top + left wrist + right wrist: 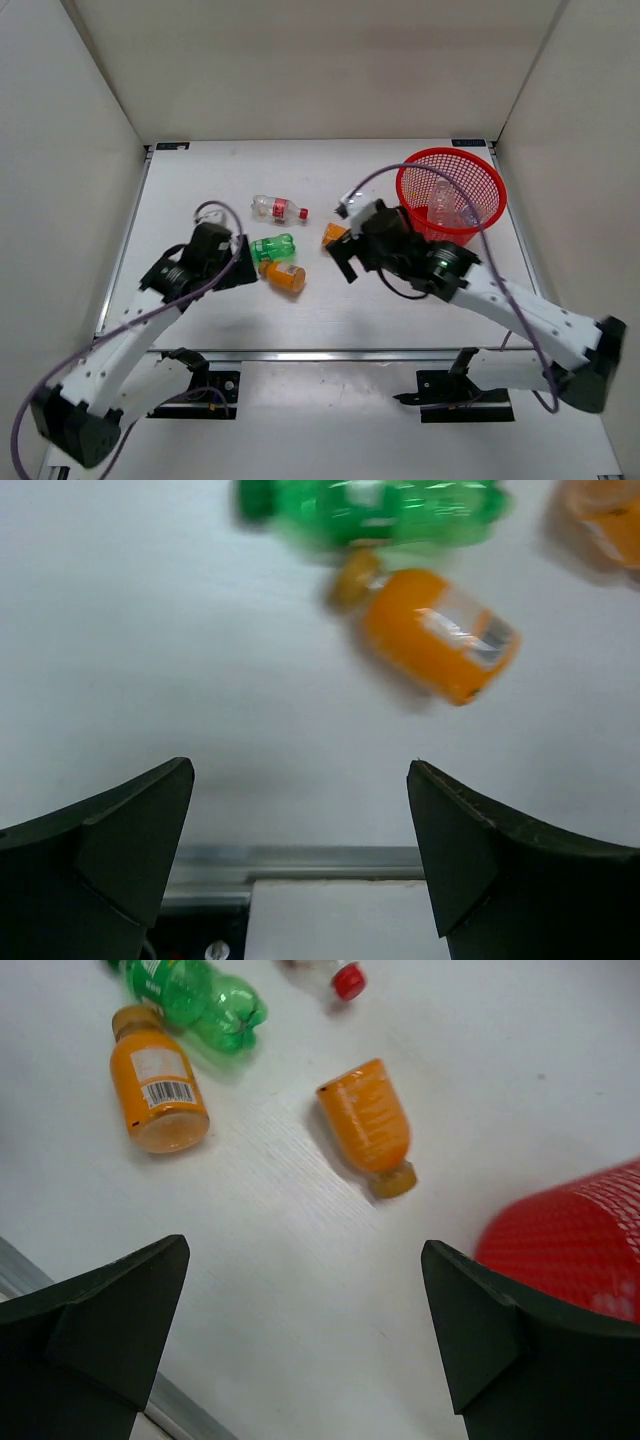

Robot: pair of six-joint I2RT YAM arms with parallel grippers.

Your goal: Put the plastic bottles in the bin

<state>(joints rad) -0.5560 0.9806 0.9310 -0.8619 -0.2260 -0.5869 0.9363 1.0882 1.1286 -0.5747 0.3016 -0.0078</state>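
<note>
My white table [330, 310] inside pale walls [320, 70].
Metal rail [330, 353] along its near edge, dark clips [172, 146] at both far corners.

right end effector [305, 1248] spread, empty | orange bottle [367, 1125] lying nearest bin [570, 1240]

Red mesh bin [450, 151] stood upright; I made out clear bottles [445, 205] inside, count unsure. Left of bin, all lay flat: orange bottle [368, 1125] nearest; farther off, green bottle [272, 247], second orange bottle [283, 276] just beside it, red-capped clear bottle [277, 208] apart.
</note>
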